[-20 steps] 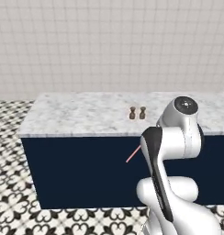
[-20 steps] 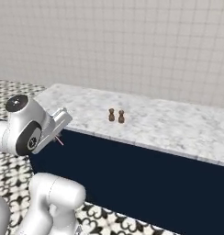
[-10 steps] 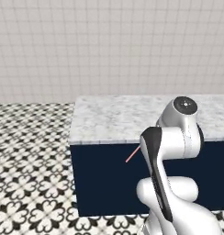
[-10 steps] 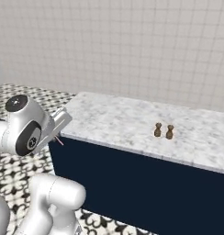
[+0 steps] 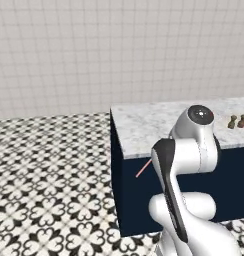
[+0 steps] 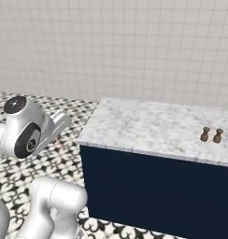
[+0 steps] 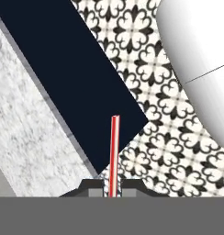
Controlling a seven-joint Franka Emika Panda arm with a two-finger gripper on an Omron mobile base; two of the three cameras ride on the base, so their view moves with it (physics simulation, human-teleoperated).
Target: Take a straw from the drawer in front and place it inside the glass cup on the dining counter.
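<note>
**Pink-red straw clamped in the gripper beside the counter**

Pink-red and very thin, the straw (image 7: 114, 156) is pinched between the fingertips of the gripper (image 7: 113, 187), whose jaws are closed tight on it. It is seen jutting from behind the arm against the counter's navy panel (image 5: 143, 168). The marble dining counter (image 6: 148, 126) is seen ahead, with two small brown shakers (image 6: 211, 135) standing on it. A patterned tile floor (image 5: 49, 165) is spread around.
</note>
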